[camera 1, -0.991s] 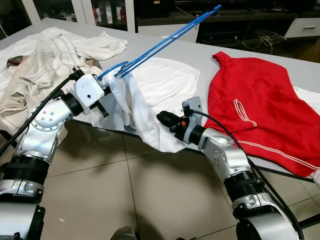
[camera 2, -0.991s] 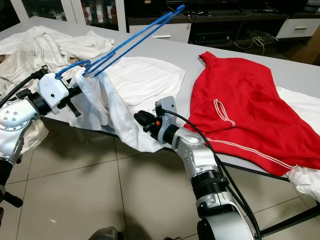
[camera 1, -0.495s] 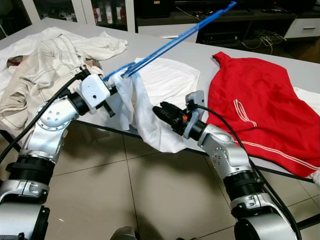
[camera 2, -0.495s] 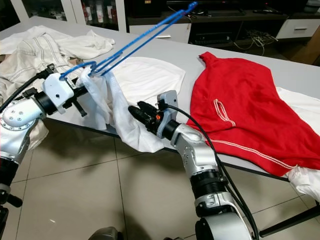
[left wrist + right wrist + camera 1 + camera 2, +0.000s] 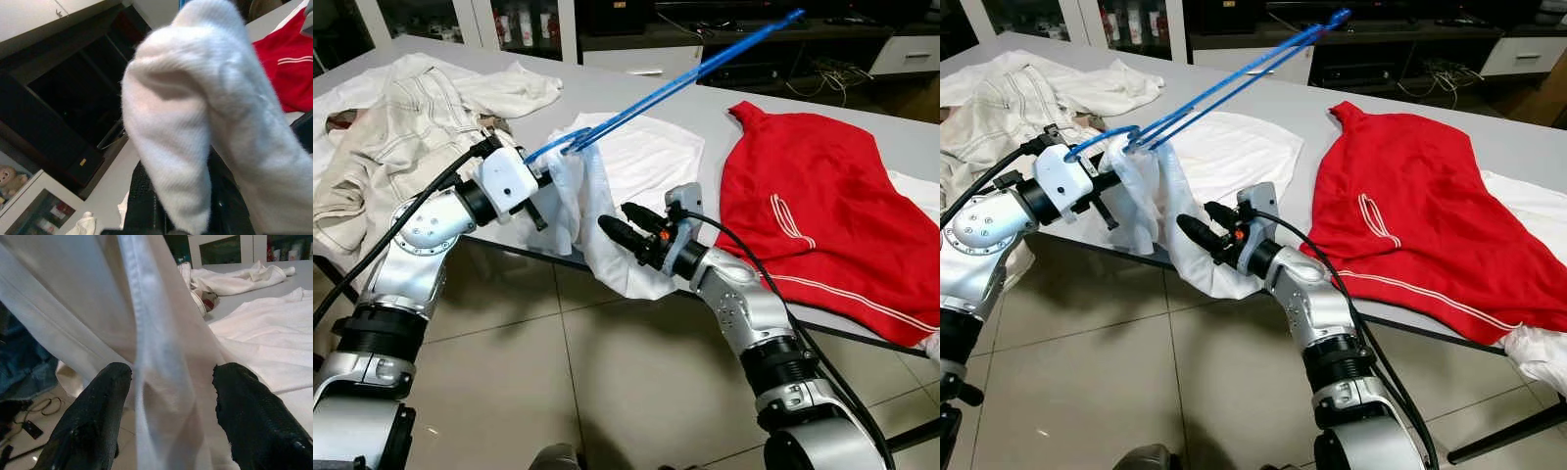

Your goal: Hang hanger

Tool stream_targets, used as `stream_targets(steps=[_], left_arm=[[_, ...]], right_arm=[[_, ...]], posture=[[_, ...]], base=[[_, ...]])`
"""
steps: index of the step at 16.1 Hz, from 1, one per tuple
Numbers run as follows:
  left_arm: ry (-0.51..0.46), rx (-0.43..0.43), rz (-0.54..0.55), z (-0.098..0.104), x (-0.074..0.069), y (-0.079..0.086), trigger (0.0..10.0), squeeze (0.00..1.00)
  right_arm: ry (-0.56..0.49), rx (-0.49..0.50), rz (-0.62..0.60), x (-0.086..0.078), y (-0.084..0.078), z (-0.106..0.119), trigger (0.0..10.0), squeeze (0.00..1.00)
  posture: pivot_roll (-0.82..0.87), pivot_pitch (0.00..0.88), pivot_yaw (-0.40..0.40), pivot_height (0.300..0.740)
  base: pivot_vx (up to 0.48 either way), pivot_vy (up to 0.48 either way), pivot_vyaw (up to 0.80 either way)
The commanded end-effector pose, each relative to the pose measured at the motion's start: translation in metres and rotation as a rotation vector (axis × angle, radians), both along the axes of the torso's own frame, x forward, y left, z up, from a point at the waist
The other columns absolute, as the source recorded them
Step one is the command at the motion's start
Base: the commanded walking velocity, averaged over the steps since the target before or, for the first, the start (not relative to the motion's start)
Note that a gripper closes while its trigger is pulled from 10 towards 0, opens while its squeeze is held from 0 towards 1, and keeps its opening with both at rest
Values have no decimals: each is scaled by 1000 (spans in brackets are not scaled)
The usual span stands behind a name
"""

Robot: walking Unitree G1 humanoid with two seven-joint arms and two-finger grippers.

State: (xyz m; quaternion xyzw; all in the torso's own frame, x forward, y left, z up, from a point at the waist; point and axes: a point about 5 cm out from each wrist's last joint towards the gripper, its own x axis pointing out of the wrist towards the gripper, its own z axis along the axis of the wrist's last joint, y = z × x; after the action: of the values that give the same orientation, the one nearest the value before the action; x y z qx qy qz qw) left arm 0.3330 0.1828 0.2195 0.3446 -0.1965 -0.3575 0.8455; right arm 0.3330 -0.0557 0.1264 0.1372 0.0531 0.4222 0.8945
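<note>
The blue hanger [image 5: 666, 86] slants up and away over the grey table [image 5: 705, 108], its hook end low at the left gripper [image 5: 544, 176] and its far end high above the table's back edge; the left gripper grips that hook end together with a fold of the white garment [image 5: 597, 211], though cloth covers the fingers, so I cannot tell from the head views or the left wrist view how far they stand apart; the left wrist view has white knit cloth [image 5: 205, 122] bunched right over the gripper. The right gripper [image 5: 619, 227] reaches in from the table's near edge, its two black fingers [image 5: 93, 421] spread apart with a hanging strip of the white garment running down between them, not pinched. The white garment hangs from the hanger over the table's near edge towards the tiled floor [image 5: 558, 382], the rest of it spread flat on the table behind; to the robot's right lies a red shirt [image 5: 813, 215] with white stripes, flat on the table; to the left lies a heap of cream clothing [image 5: 401, 127]; dark cabinets [image 5: 636, 20] stand beyond the table.
</note>
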Motion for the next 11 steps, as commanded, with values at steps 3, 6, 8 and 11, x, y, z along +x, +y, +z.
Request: stream_targets(steps=[3,6,8,11], left_arm=[[-2,-1,-35,2,-3,-6,0,0],[1,1,-41,2,-4,-7,0,0],[2,3,-45,2,-4,-8,0,0],[3,6,-46,3,-4,-8,0,0]], right_arm=[[-50,-16,-5,6,8,9,10000,0],[-46,-23,17,6,13,5,10000,0],[-32,-16,96,-1,21,1,5137,0],[-2,-6,165,-10,26,-9,0,0]], posture=[[134,23,-44,740],[137,24,-41,740],[139,27,-40,740],[140,29,-41,740]], base=[[0,0,0],[0,0,0],[0,0,0],[0,0,0]])
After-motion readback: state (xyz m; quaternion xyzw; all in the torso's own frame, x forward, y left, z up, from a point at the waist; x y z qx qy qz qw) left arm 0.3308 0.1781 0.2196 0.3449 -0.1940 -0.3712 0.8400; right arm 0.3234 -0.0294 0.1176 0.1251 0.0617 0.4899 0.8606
